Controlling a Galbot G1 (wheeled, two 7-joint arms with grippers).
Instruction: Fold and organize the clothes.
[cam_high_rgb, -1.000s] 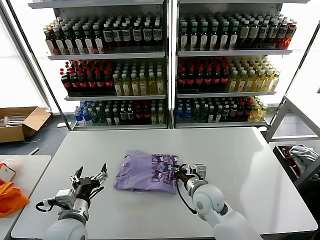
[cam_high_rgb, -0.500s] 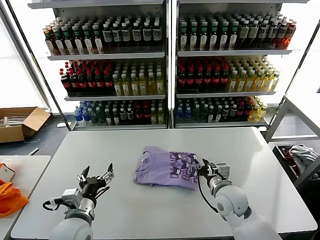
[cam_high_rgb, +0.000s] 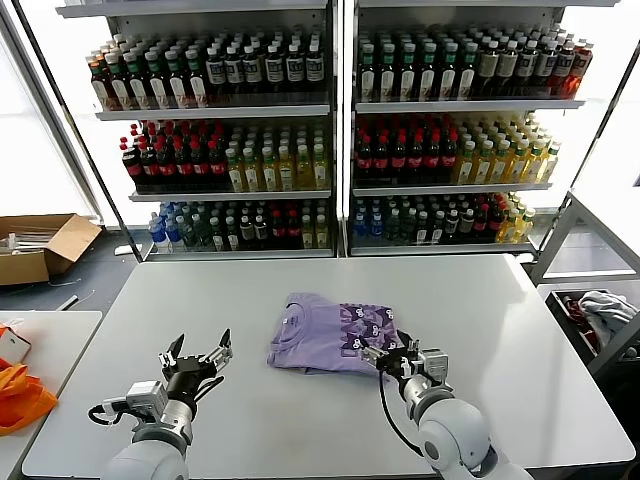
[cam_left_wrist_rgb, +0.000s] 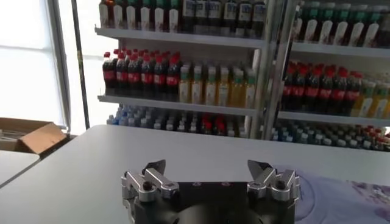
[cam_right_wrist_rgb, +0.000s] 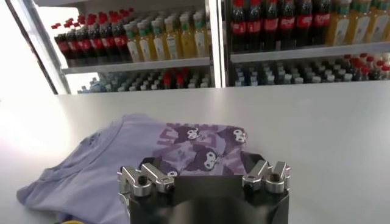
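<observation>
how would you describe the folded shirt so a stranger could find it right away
Start at the grey table in front of the drink shelves. Near its middle lies the T-shirt, just beyond the right gripper. It is the only lavender cloth there, with a dark purple-and-white print facing up.

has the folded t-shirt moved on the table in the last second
Yes. The T-shirt slid toward the robot's right, from left of the shelving's centre post to directly below it.

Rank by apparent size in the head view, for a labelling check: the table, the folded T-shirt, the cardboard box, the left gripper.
1. Table, by far.
2. Folded T-shirt.
3. Cardboard box, partly cut off by the frame.
4. Left gripper, smallest though nearest the camera, jaws open.
</observation>
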